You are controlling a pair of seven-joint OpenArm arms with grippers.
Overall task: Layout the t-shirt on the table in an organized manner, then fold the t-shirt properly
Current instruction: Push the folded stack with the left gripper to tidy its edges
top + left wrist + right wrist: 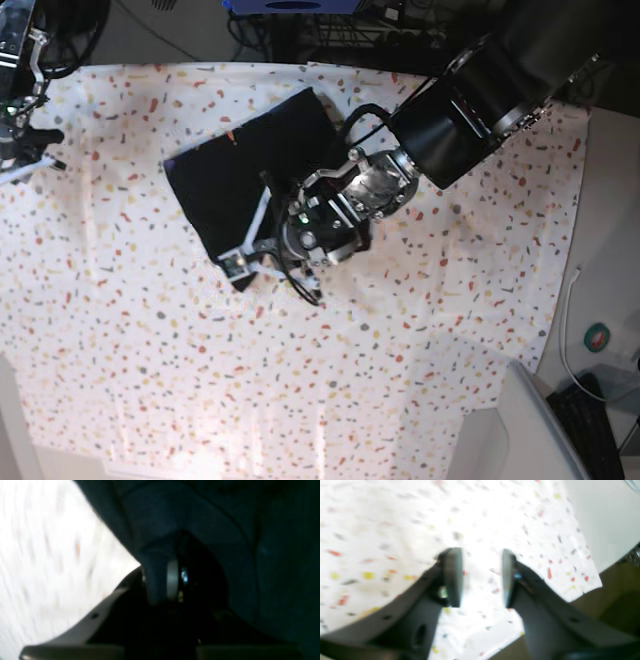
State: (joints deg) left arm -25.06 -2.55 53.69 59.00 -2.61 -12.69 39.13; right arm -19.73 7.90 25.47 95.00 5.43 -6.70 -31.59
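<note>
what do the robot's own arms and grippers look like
The arm with the left gripper is black, with bare silvery metal joints and black cables looping alongside. The right gripper has dark grey, blurred fingers narrowing to blunt tips.

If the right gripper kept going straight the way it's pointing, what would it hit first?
Probably the speckled cloth on the table; nothing shows between the right gripper and it, though how far off it is stays unclear.

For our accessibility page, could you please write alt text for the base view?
A black t-shirt lies folded on a speckled white tablecloth, the left arm reaching over it. The right arm is at the far left edge.
</note>
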